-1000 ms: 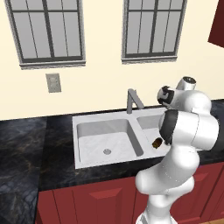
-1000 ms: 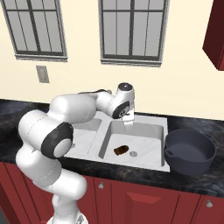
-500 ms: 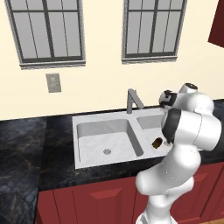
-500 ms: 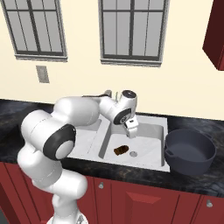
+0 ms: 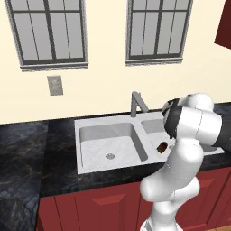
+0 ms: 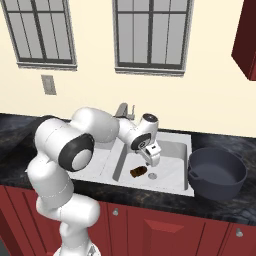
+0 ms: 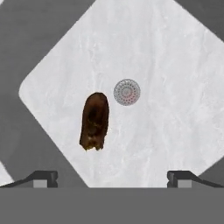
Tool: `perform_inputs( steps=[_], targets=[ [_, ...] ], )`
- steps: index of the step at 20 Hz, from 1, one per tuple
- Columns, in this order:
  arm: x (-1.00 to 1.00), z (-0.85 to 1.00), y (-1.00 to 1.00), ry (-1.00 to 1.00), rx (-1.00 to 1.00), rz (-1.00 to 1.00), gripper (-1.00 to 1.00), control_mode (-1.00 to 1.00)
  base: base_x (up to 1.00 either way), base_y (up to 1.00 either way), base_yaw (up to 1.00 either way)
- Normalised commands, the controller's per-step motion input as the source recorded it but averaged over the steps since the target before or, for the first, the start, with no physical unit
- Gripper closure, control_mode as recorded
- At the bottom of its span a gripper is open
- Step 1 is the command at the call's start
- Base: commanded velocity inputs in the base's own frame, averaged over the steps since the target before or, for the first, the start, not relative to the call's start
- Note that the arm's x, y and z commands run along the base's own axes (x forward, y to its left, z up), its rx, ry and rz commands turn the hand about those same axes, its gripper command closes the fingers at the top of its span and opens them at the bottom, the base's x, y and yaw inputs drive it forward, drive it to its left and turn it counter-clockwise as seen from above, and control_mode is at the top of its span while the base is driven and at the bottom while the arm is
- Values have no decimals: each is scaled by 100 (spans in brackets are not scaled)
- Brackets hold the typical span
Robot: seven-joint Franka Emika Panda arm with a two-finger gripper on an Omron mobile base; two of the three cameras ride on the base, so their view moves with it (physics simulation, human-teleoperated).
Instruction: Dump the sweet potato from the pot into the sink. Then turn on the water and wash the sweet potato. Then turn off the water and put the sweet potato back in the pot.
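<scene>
Our end effector [image 6: 156, 161] hangs wide open over the sink [image 6: 182, 150] – the sweet potato [image 7: 94, 120] lies below, left of centre; descending straight, we risk missing it

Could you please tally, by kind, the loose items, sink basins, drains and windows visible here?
Reddish-brown oblong sweet potato: 1
Round dark blue-grey pot: 1
Basins of the light grey marble-look sink: 2
Round grey drains: 2
Grey-framed windows: 2
Total: 8
</scene>
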Motion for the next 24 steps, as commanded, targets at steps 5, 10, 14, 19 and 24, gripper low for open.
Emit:
perform_inputs(
  steps=[5, 10, 14, 19, 24],
  targets=[
    [14, -53, 18, 11, -9, 16, -100, -100, 0, 0, 0],
    [18, -54, 20, 3, -8, 17, -100, -100, 0, 0, 0],
    [16, -42, 7, 0, -3, 15, -100, -100, 0, 0, 0],
    [26, -33, 0, 0, 0, 8, -100, -100, 0, 0, 0],
    [39, -20, 0, 1, 0, 0, -100, -100, 0, 0, 0]
  ],
)
